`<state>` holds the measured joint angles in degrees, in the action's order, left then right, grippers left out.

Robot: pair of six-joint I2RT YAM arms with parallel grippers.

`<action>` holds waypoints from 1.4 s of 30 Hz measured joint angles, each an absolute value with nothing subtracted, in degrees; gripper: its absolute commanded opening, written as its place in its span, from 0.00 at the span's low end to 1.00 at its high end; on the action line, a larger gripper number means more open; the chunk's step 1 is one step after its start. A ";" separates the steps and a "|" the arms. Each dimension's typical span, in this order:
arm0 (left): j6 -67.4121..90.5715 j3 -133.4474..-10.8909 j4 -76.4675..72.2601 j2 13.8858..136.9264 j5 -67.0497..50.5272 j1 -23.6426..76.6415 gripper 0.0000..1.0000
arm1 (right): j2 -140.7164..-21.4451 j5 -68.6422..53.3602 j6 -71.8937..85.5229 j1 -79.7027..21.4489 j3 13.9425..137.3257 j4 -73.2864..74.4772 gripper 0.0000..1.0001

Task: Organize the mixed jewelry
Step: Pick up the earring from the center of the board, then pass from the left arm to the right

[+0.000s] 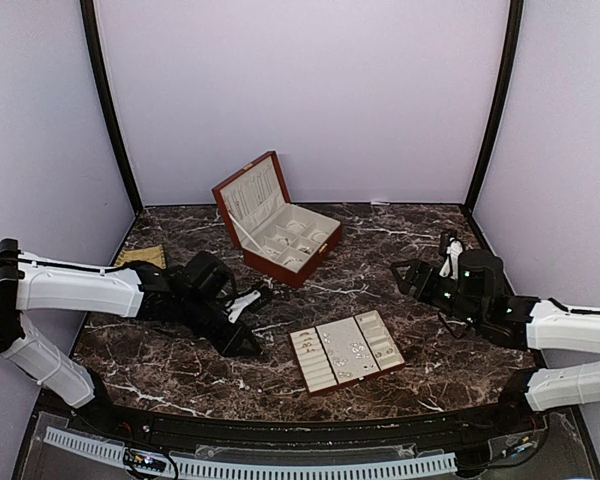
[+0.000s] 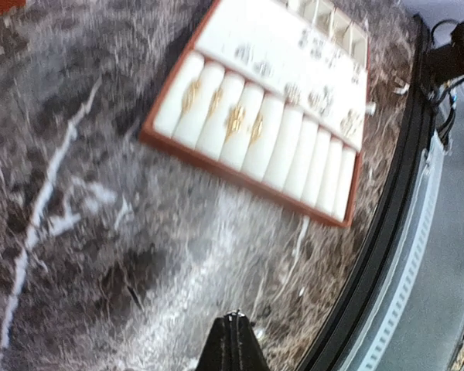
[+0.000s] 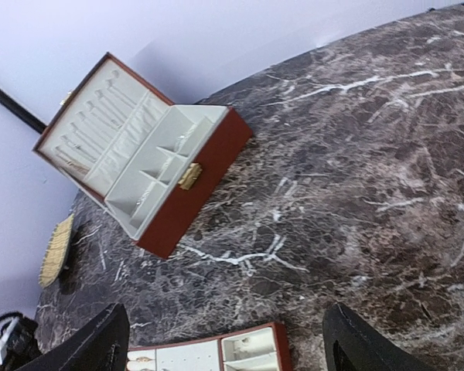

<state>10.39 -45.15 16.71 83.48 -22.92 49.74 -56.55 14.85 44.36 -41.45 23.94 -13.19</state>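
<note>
While the marble desk [image 1: 180, 350] carries everything, the open wooden box [image 1: 280, 235] stands at the back and the cream slotted tray [image 1: 346, 350] lies near your arms' bases. Your left hand [image 2: 233, 328] hangs clenched tight above bare desk just beside the tray's ring rolls. Nothing shows between its tips, though a piece that small could hide there. Your right hand [image 1: 410, 278] hovers released to the right of the tray, grasping nothing. The mixed jewelry [image 2: 233, 120] sits in the tray's rolls and panels, and a few bits seem to lie in the box's compartments. I judge you're mid-sort: the next move needs a fine, slow pinch on one piece. No readable writing or brand appears.
</note>
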 measured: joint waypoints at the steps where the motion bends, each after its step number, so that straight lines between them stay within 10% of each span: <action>1: 11.42 -45.54 14.70 82.83 -22.65 49.74 0.00 | -56.53 13.52 43.62 -41.45 23.94 -14.33 0.87; 18: 28.03 -47.99 -25.15 82.63 -25.78 49.74 0.00 | -68.97 -18.37 37.71 -46.44 34.33 -33.39 0.71; 42: 38.28 -46.28 -39.44 82.56 -39.83 49.74 0.00 | -77.78 -32.18 37.65 -52.56 40.56 -40.80 0.43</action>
